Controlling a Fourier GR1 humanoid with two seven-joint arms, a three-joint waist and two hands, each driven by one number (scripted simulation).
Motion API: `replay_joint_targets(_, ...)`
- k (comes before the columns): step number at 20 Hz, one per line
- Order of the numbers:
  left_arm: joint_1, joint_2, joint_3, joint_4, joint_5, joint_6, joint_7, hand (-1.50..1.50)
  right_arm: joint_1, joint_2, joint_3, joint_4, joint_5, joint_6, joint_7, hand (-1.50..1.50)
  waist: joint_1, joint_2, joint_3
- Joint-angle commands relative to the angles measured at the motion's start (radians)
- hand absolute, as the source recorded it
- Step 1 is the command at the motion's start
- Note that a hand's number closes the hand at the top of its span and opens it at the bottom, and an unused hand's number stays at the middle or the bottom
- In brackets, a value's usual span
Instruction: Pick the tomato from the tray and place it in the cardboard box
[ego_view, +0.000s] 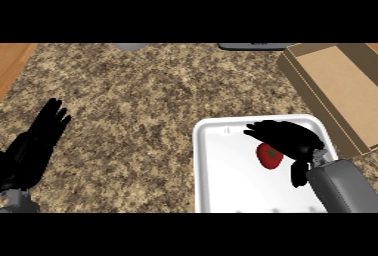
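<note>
A red tomato (269, 155) with a green stem lies on the white tray (221, 170) at the lower right of the counter. My right hand (289, 137) hovers over the tray just right of the tomato, fingers curved above it and thumb hanging below, not closed round it. The open cardboard box (339, 85) stands at the right edge, beyond the tray. My left hand (37, 137) rests open at the left edge, fingers pointing up.
A grey round object (131, 46) and a dark flat item (251, 46) sit at the counter's far edge. A wooden strip (15, 60) borders the granite counter at the upper left.
</note>
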Motion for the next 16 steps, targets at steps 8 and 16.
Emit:
replay_joint_targets(8,0.008,-0.009,0.012,-0.078,0.010,-0.003,0.081,0.00,0.003,0.059,-0.002,0.091,0.053,-0.143,-0.100,1.50,0.003,0.000,0.000)
replay_joint_targets(16,-0.053,-0.002,0.055,0.084,0.004,-0.038,-0.023,0.00,-0.080,0.096,-0.112,0.192,0.050,-0.156,-0.062,1.50,0.001,0.003,0.000)
